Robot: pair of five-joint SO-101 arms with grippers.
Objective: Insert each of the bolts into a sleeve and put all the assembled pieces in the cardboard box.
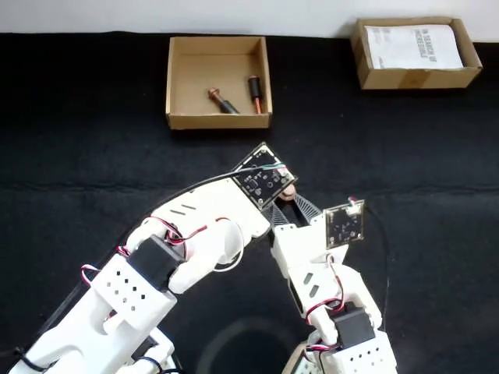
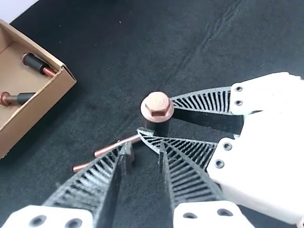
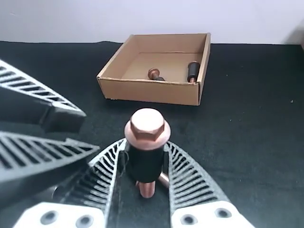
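Right gripper [image 3: 145, 154] clamped on sleeve [image 3: 145, 167], bolt [image 3: 147, 129] seated; left gripper [image 2: 144, 148] apart, crowding it. Risk: collision knocks bolt out, or rolls loose bolt [image 2: 108, 151] away.

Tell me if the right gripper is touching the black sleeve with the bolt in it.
Touching. In the right wrist view the right gripper clamps both sides of the black sleeve, with no gap showing on either side.

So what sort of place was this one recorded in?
Probably a robotics lab bench: a black cloth-covered table, an open brown cardboard box holding sleeved copper bolts, and the right gripper clamping a black sleeve with a copper bolt.
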